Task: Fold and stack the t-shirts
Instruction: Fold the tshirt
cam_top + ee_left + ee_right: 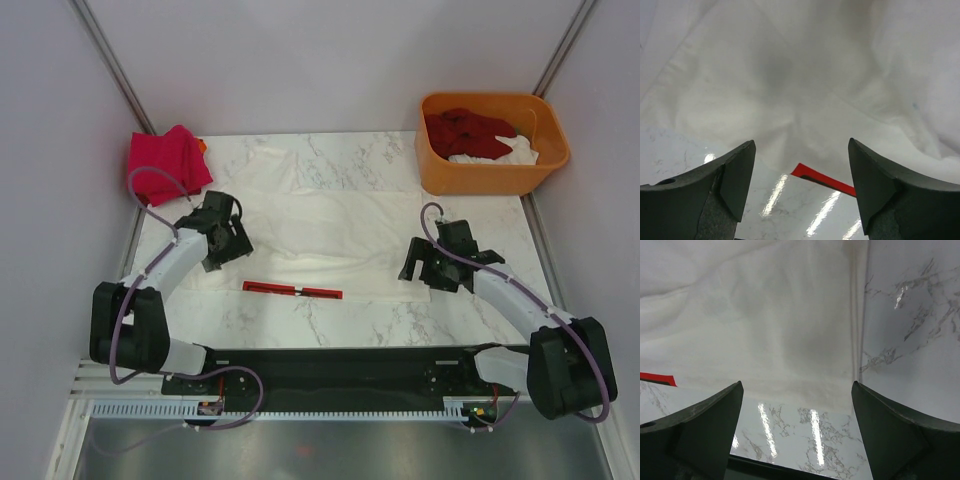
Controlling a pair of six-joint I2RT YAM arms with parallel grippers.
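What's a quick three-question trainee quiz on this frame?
1. True or false: the left end effector is clamped on the white t-shirt.
2. Where is the pink-red t-shirt? A: near right corner. B: far left corner. C: centre.
3. Fill in: the orange tub holds dark red cloth and ___ cloth.
Key: 1 false, it is open; 2 B; 3 white.

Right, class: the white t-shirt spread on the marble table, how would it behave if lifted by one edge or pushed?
Probably floppy: the white t-shirt lies flat with soft creases, so a lifted edge would sag. Likely light, as it looks like thin cloth. Pushed, it would probably bunch rather than slide whole, though the glossy table might let it slip.
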